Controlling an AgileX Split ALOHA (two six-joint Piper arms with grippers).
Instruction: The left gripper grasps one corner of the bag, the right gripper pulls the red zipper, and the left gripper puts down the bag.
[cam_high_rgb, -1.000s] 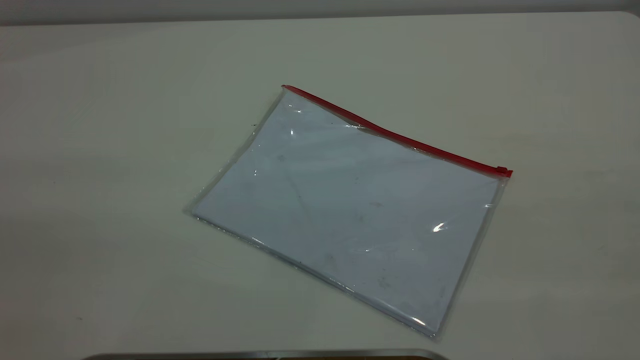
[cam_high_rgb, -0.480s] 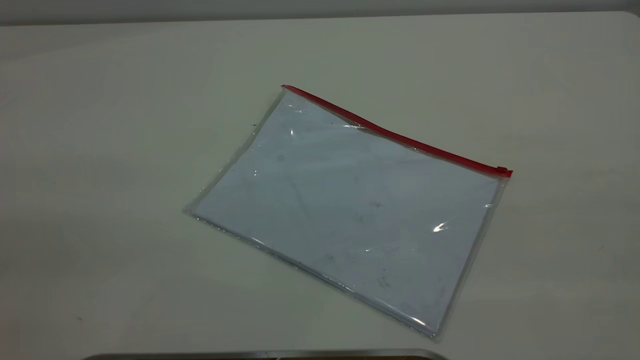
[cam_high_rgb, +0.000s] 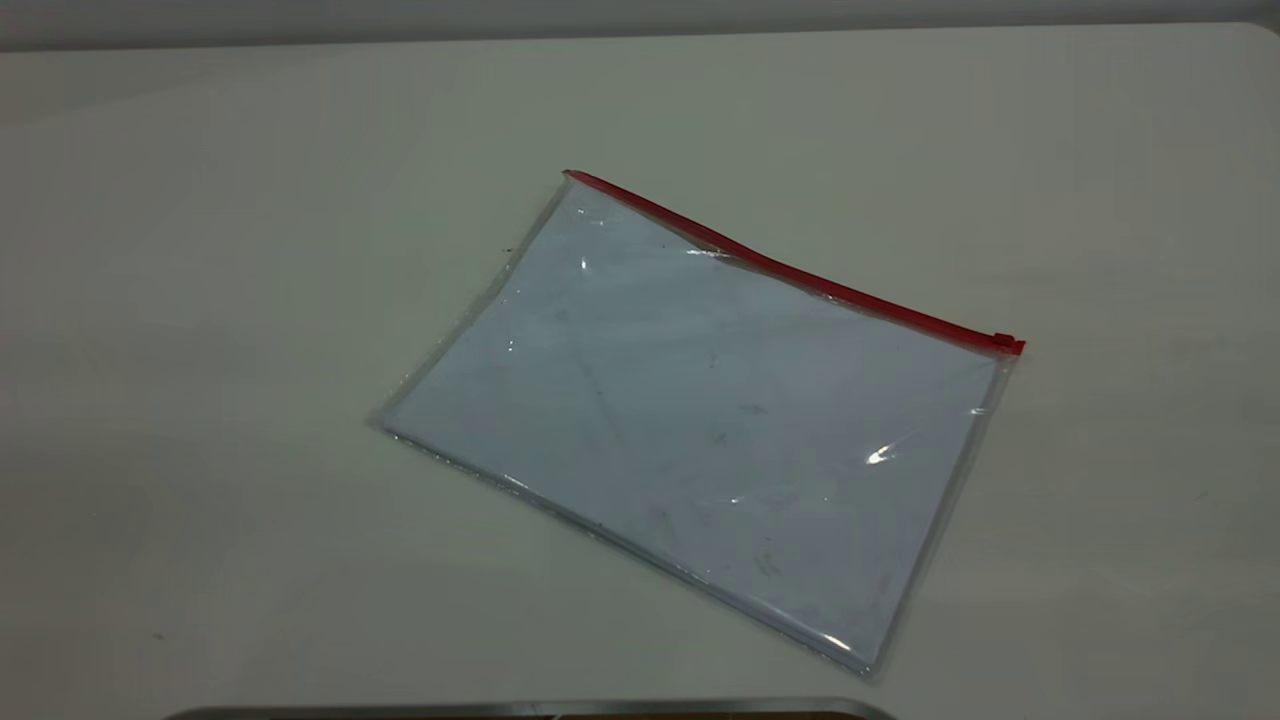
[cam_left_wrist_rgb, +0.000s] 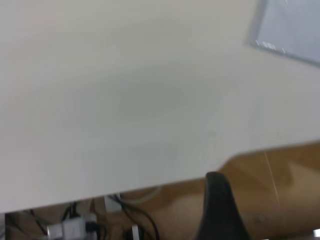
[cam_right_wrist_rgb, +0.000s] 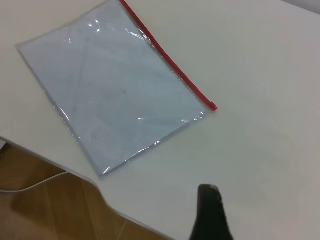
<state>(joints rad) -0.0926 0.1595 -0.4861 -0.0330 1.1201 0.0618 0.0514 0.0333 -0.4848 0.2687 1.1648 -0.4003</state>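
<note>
- Nothing on the table had shifted across the last second: the bag (cam_high_rgb: 700, 420) lay flat and skewed in the same spot, and neither arm had entered the exterior view.
- On the left gripper (cam_left_wrist_rgb: 218, 210) I could see one dark finger only, so I could not tell how far it was open; it held nothing.
- It hung off the table's (cam_left_wrist_rgb: 125, 100) edge, well apart from the bag, of which only a corner showed in its wrist view.
- On the right gripper (cam_right_wrist_rgb: 210, 212) I likewise saw one dark finger and could not tell the opening; it held nothing and hung near the table's edge, apart from the bag.
- From the right wrist the zipper (cam_right_wrist_rgb: 165, 57) ran along one long edge, the slider (cam_right_wrist_rgb: 213, 106) at the end nearer that gripper.
- In the exterior view the slider (cam_high_rgb: 1005, 343) sat at the strip's right end, and the corner (cam_high_rgb: 572, 180) at its far left end.
- I judged the first step not yet begun: no corner was grasped.
- Next I would need to bring the left gripper across, open, and low enough to pinch thin plastic lying flat on the table.
</note>
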